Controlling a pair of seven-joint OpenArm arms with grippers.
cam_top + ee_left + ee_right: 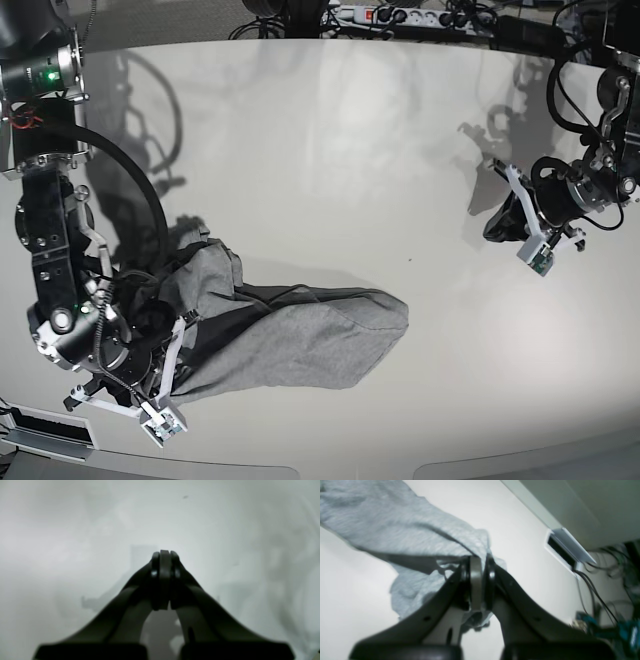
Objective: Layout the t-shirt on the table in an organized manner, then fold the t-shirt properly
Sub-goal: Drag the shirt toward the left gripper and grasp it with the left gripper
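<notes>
The heather-grey t-shirt (300,340) lies crumpled on the left half of the table (350,150), with no lettering showing. My right gripper (180,295) is at the shirt's left end. In the right wrist view the right gripper (477,562) is shut on a bunched edge of the t-shirt (395,530), and the cloth trails off to the upper left above the table (520,530). My left gripper (497,228) hangs over bare table at the right, far from the shirt. In the left wrist view the left gripper (165,555) is shut with nothing in it, over the blurred table (75,530).
A power strip with cables (400,15) lies beyond the table's far edge. A rectangular slot (567,550) with black cables (595,590) running out of it sits near the table's edge by my right arm; it also shows as the slot (45,430) at bottom left.
</notes>
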